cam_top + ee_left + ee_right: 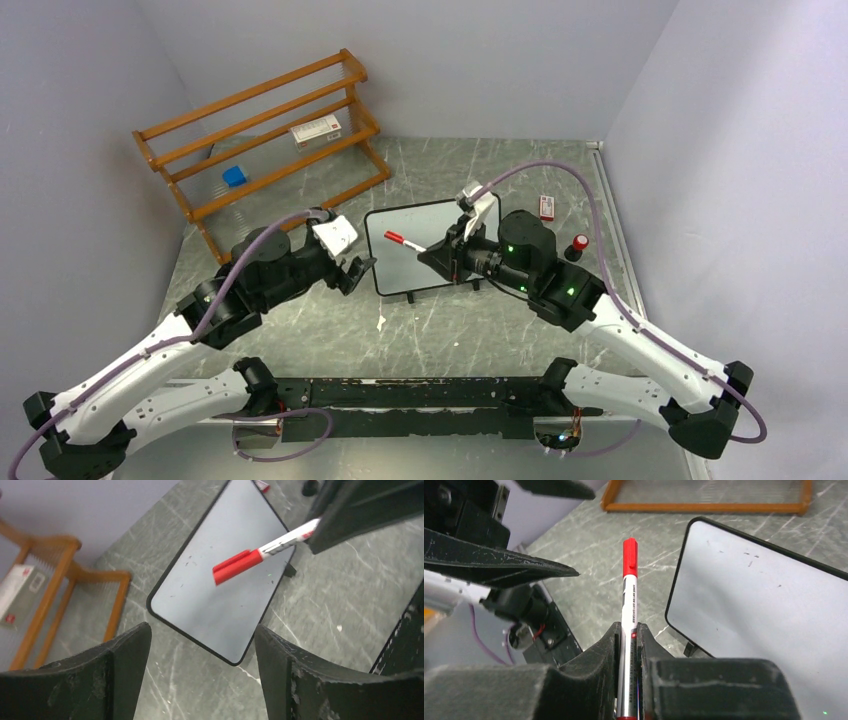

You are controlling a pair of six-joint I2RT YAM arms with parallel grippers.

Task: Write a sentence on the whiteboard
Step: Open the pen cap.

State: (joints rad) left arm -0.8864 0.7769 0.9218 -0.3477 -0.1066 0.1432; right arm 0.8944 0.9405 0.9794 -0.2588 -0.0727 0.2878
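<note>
The whiteboard (400, 272) stands mid-table, white with a thin black frame. No sentence shows on it, only a few dark specks (220, 600) (764, 610). My right gripper (441, 253) (627, 627) is shut on a white marker (403, 241) (629, 595). The marker's red cap is on and points left over the board's left part (265, 552). My left gripper (356, 270) (202, 645) is open and holds nothing. It hovers just off the board's left edge, near a corner, facing the marker's capped end.
A wooden rack (265, 130) stands at the back left, with a white box (315, 130) and a blue block (234, 176) on it. A small red-and-white box (546, 207) and a red-topped black object (579, 244) sit right of the board. Walls close in on three sides.
</note>
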